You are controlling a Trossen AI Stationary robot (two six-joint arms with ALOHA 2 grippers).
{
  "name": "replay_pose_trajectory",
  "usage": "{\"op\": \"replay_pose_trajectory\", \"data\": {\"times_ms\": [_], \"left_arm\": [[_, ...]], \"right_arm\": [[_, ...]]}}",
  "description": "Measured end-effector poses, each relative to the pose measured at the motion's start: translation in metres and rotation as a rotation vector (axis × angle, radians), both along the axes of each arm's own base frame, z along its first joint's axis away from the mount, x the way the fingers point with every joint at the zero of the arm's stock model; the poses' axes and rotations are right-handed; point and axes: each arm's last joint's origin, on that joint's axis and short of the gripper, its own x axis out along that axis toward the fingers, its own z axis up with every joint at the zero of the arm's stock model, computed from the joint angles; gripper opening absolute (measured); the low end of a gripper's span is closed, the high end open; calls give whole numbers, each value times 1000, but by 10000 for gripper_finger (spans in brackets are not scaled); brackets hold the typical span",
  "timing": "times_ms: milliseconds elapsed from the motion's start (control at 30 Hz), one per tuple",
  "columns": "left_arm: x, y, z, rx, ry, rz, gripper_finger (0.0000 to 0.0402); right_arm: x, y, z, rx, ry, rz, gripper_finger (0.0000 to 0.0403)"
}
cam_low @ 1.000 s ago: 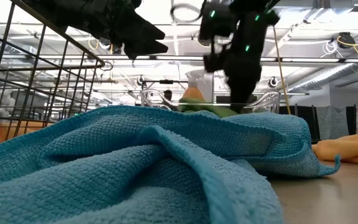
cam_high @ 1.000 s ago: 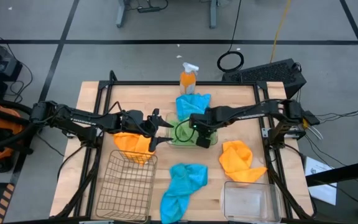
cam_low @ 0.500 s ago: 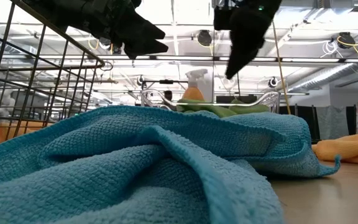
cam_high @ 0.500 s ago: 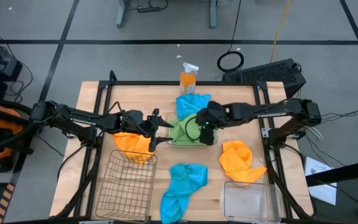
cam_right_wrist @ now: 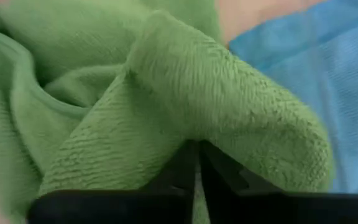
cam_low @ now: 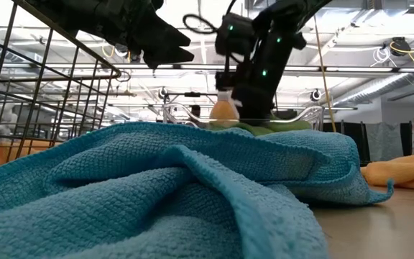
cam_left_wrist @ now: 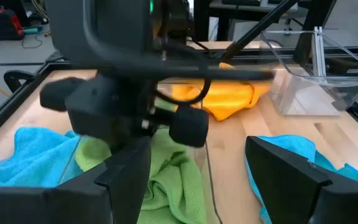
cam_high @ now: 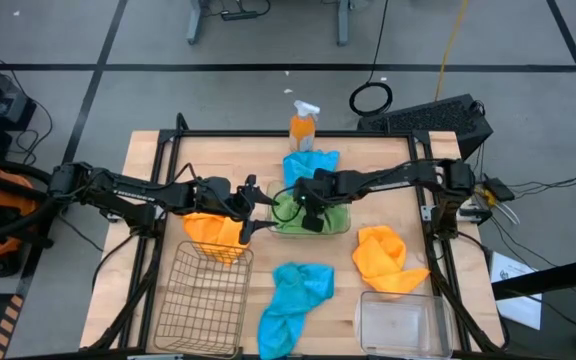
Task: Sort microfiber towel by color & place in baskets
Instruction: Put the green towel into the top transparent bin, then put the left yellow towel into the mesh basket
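Inside clear basket (cam_high: 340,226), crumpled bright green towel (cam_right_wrist: 166,99), thick fuzzy folds.

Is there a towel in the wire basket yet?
No: in the high view the wire basket holds no towel; only its bare mesh shows, and an orange towel lies just beyond its rim.

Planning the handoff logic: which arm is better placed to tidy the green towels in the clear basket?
The right. The right gripper is already down in the clear basket, fingers shut against a green towel. The left gripper hovers open beside the basket, over an orange towel.
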Motion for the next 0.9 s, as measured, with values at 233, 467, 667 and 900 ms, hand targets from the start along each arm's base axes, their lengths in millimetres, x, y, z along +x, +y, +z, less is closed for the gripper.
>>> {"op": "replay_pose_trajectory", "data": {"times_ms": [233, 467, 667, 900], "left_arm": [[0, 0, 0, 0, 3, 0, 267], [-1, 3, -3, 38, 34, 88, 267], [-2, 4, -7, 48, 77, 121, 267], [-6, 4, -12, 26, 147, 143, 267]], "right_arm": [[3, 4, -13, 53, 31, 7, 22], [-11, 14, 28, 37, -53, -10, 20], [-28, 23, 66, -63, -129, -15, 24], [-42, 36, 76, -93, -94, 0, 23]]}}
